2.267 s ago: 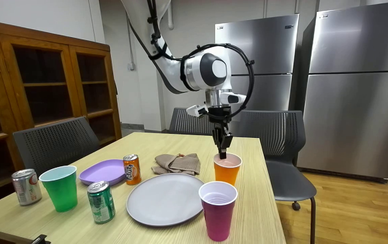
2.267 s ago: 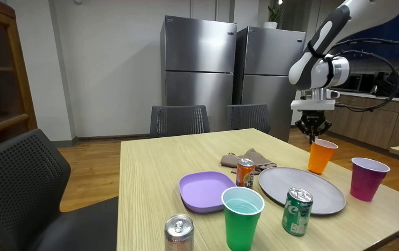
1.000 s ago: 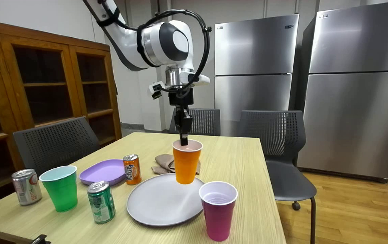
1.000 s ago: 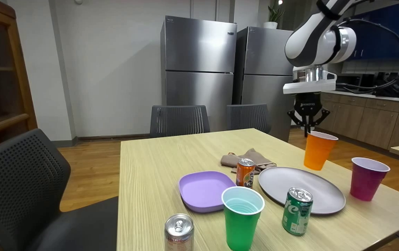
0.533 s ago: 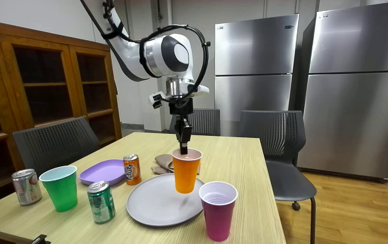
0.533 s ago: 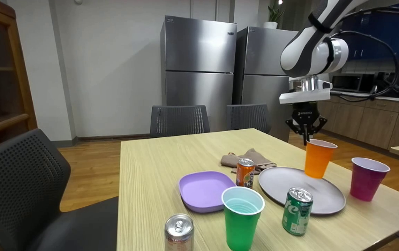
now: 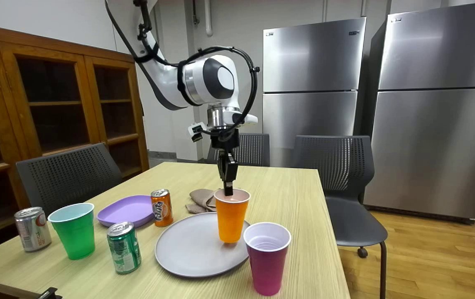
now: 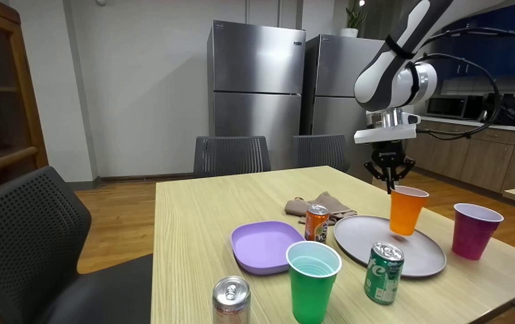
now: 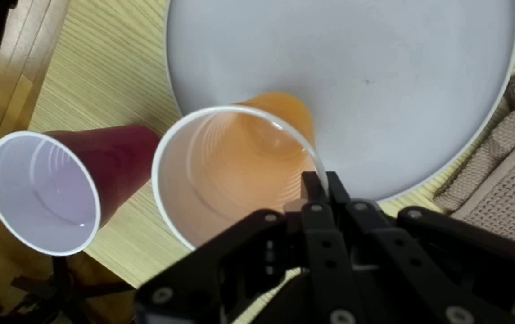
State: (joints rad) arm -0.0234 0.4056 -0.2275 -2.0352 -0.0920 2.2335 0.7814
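Black two-fingered gripper (image 9: pixel 326 189), pointing down, its fingers pressed together on the white rim of an orange cup (image 9: pixel 239 171), pinching the cup's wall with one finger inside and one outside. The cup hangs below the fingertips and to one side of them, roughly upright, its mouth facing up. Its base is over a round gray plate (image 9: pixel 397 90), near the edge; the two do not touch. A dark purple cup (image 9: pixel 115 168) stands on the wooden table (image 7: pixel 291 195), just beside the plate. In the wrist view, a brown cloth (image 9: pixel 509 186) lies to the plate's right. In both exterior views, an orange can (image 7: pixel 161 209) stands beside a lavender dish (image 8: pixel 264 247).
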